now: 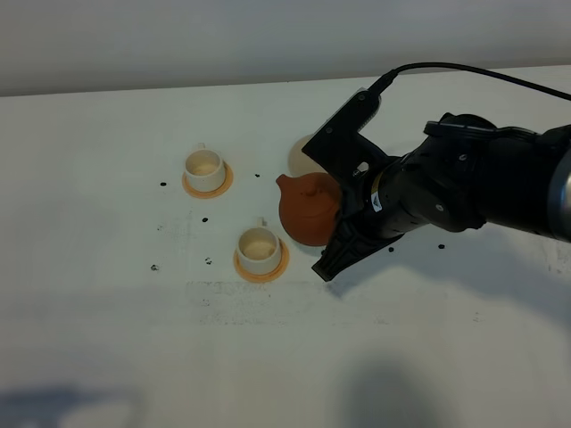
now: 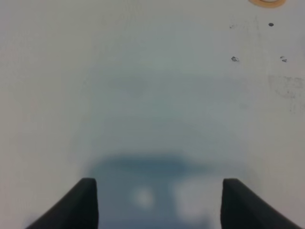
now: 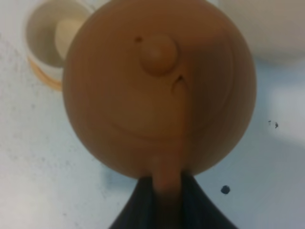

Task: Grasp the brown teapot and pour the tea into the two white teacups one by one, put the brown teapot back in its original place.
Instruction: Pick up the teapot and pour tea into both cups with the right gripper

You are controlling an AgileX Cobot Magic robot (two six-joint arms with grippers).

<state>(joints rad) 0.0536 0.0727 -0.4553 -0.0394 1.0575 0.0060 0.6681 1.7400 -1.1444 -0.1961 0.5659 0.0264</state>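
Note:
My right gripper (image 1: 339, 214) is shut on the loop handle of the brown teapot (image 1: 306, 210), which hangs above the table just right of the two white teacups. In the right wrist view the teapot (image 3: 157, 90) fills the frame, lid knob facing the camera, and its handle is pinched between the dark fingers (image 3: 136, 210). One teacup (image 1: 204, 168) stands at the back left and the other teacup (image 1: 260, 247) nearer the front, each on an orange-tan coaster. The cream saucer (image 1: 300, 157) lies bare behind the teapot. No tea shows. My left gripper (image 2: 159, 205) is open over bare table.
Small black specks dot the white table (image 1: 107, 294) around the cups. A coaster edge (image 2: 268, 2) peeks in at the border of the left wrist view. The right arm's black body (image 1: 482, 178) and its cable reach in from the right.

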